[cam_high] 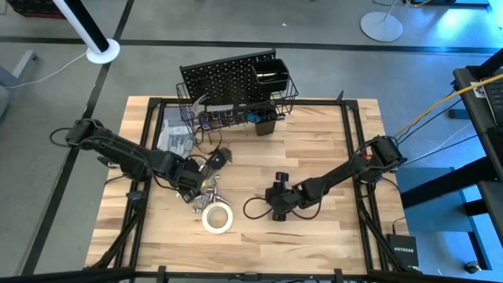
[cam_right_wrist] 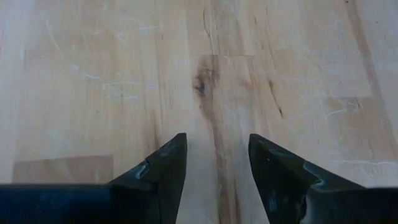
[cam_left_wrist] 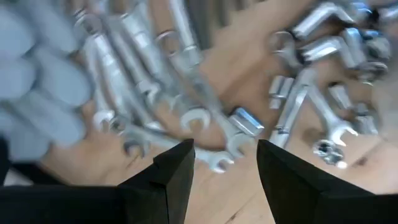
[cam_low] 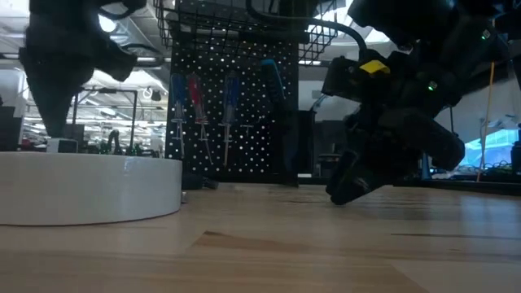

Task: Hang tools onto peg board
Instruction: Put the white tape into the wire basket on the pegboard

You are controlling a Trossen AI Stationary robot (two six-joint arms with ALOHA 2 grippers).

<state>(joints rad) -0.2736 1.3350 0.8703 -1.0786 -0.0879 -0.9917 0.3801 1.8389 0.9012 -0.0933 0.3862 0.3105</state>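
Note:
Silver wrenches [cam_left_wrist: 186,106] lie in a loose pile on the wooden table [cam_high: 314,157], left of centre [cam_high: 206,195]. My left gripper [cam_left_wrist: 224,146] hangs open above that pile, pointing down, with nothing between its fingers [cam_high: 200,182]. A white tape roll [cam_high: 218,218] lies flat nearer the front edge [cam_low: 89,187]. The black peg board [cam_high: 228,79] stands upright at the far edge; red- and blue-handled screwdrivers [cam_low: 194,98] hang on it. My right gripper [cam_right_wrist: 216,138] is open over bare wood near the table's middle [cam_high: 275,211].
Grey gloves [cam_high: 174,140] lie left of the wrench pile, also in the left wrist view [cam_left_wrist: 37,81]. A black wire basket [cam_high: 236,110] and a square cup [cam_high: 273,77] hang on the peg board. Bare wood lies between the right gripper and the board.

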